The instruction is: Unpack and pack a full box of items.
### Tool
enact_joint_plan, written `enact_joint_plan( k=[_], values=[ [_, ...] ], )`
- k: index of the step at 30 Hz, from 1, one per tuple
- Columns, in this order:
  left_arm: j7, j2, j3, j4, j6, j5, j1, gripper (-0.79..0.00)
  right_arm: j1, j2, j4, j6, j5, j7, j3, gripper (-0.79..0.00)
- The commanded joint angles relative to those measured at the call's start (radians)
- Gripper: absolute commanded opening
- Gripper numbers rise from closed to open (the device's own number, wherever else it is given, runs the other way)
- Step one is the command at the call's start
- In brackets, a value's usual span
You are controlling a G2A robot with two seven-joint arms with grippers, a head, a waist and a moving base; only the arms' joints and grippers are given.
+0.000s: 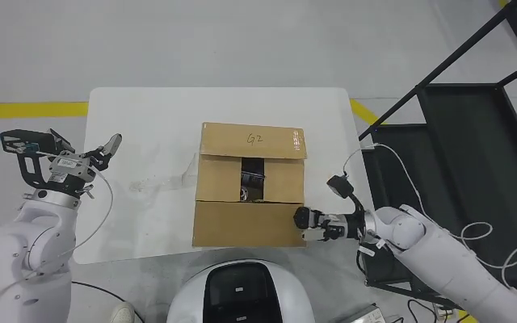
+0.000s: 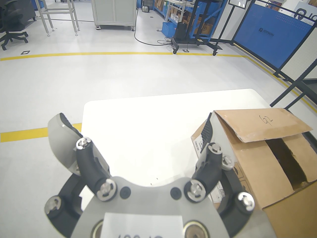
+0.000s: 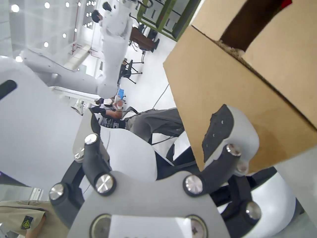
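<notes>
A brown cardboard box (image 1: pixel 250 190) sits at the centre of the white rectangular counter (image 1: pixel 145 129). Its two short top flaps lie nearly flat, with a narrow dark gap (image 1: pixel 252 179) between them at the middle. Some of the contents show through the gap, but not clearly enough to tell what they are. The left hand (image 2: pixel 135 127) hangs at the left of the frame over the counter's left edge, well apart from the box, its fingers spread wide and holding nothing. The right hand (image 1: pixel 304 224) is at the box's lower right corner, also spread open, with one padded finger (image 3: pixel 218 130) just beside the cardboard.
</notes>
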Motion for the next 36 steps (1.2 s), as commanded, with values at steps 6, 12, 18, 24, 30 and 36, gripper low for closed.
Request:
enact_joint_plan(
  k=[6, 12, 18, 24, 30, 36],
  values=[
    [-0.064, 0.009, 0.029, -0.003, -0.179, -0.045, -0.003, 0.0, -0.075, 0.037, 0.049, -0.051, 0.18, 0.063, 0.155, 0.0],
    [-0.198, 0.027, 0.077, 0.098, -0.492, -0.246, -0.07, 0.0, -0.133, 0.05, 0.066, -0.08, 0.252, 0.057, 0.247, 0.0],
    [-0.44, 0.046, 0.194, 0.294, -0.61, -0.581, -0.225, 0.0, -0.186, 0.056, 0.076, -0.094, 0.275, 0.042, 0.305, 0.0],
    [-0.781, 0.068, 0.305, 0.405, -0.512, -1.01, -0.379, 0.0, -0.212, 0.057, 0.069, -0.099, 0.281, 0.038, 0.323, 0.0],
    [-0.806, 0.07, 0.321, 0.413, -0.487, -1.063, -0.393, 0.0, -0.212, 0.057, 0.069, -0.099, 0.281, 0.038, 0.323, 0.0],
    [-0.806, 0.07, 0.321, 0.413, -0.487, -1.063, -0.393, 0.0, -0.212, 0.057, 0.069, -0.099, 0.281, 0.038, 0.323, 0.0]
  ],
)
